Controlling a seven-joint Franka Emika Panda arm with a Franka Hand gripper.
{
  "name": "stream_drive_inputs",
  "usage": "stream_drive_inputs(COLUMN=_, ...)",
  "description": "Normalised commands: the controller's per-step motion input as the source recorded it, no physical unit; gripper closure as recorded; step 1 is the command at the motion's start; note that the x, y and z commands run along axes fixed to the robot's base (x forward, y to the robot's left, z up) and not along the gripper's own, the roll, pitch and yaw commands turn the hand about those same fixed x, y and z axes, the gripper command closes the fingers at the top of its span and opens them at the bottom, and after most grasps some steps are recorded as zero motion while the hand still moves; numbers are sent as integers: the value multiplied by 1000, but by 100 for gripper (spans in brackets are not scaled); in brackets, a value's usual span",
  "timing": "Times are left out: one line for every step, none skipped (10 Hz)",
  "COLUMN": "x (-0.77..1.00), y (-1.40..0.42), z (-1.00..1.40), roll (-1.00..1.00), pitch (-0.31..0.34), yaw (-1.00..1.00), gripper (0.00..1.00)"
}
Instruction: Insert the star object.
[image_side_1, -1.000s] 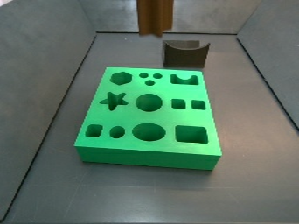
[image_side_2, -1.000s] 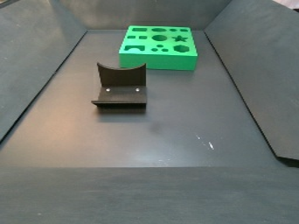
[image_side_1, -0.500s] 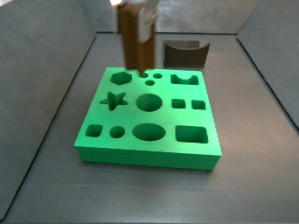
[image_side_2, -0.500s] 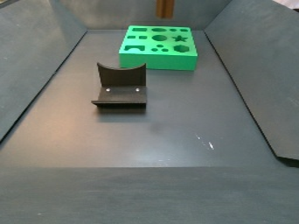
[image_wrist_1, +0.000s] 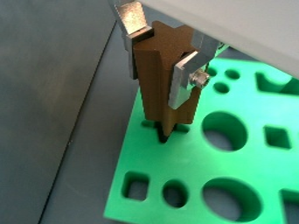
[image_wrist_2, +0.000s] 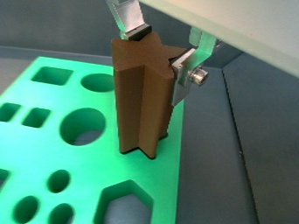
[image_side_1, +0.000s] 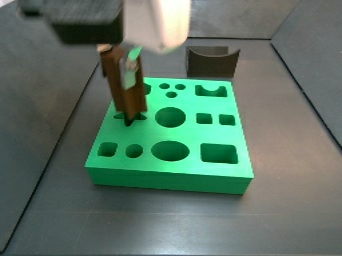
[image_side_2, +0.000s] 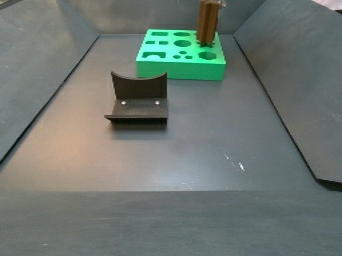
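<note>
Gripper (image_wrist_1: 163, 59) pinching upright brown star peg (image_wrist_1: 162, 87), peg's lower tip at star hole of green block (image_side_1: 171, 140), other holes empty, fixture (image_side_2: 138, 98) well apart.

Brown star object (image_wrist_1: 162, 83), silver claw (image_wrist_1: 163, 54), green block (image_side_1: 171, 140), dark fixture (image_side_2: 138, 98)

Dark grey floor (image_side_2: 174, 190) carried the green block (image_side_2: 183, 60) near the back and the fixture (image_side_2: 136, 100); the gripper (image_side_1: 124, 62) hung above the block.
</note>
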Motion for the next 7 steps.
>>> stream_drive_inputs(x=-211, y=0, z=-329, roll=-66, pitch=0, yaw=0, gripper=100)
stream_drive_inputs(x=0, y=0, z=-357, roll=-46, pitch=17, yaw=0, gripper=100)
stream_drive_inputs(x=31, y=0, z=-434, roll=-39, pitch=34, yaw=0, gripper=100)
stream_drive_inputs(x=0, y=0, z=-600, roll=-116, pitch=0, yaw=0, gripper=100)
stream_drive_inputs(x=0, y=97, z=-754, roll=-209, pitch=0, yaw=0, gripper=100)
stream_drive_inputs(x=66, y=200, z=-874, roll=-107, pitch=0, yaw=174, gripper=100)
stream_drive_inputs(x=-314, y=0, z=-689, roll=217, pitch=-156, yaw=794, gripper=100)
